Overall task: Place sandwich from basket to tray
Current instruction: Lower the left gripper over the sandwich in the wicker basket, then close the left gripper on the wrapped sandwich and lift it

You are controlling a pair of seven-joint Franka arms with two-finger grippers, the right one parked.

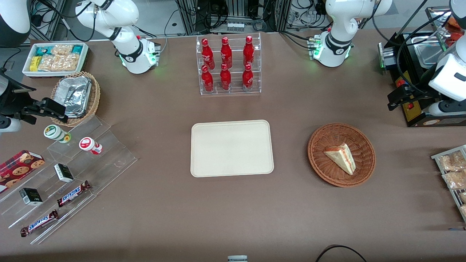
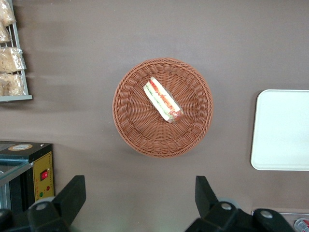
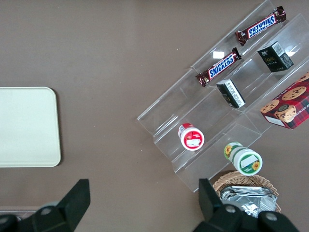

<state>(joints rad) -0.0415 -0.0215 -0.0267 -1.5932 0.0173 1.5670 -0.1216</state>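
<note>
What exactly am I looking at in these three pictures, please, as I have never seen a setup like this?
These are two white robot arms bolted to a brown table. One picture looks down on the table from the front; the other two come from cameras on each arm's wrist. The working arm's hand hangs open and empty, well above the table beside the basket, holding nothing. In that round woven basket lies a wrapped sandwich, which is meant to go onto the cream tray beside it, bare so far. Elsewhere there are red bottles in a clear rack, chocolate bars on clear steps, and foil trays in a lighter basket.
</note>
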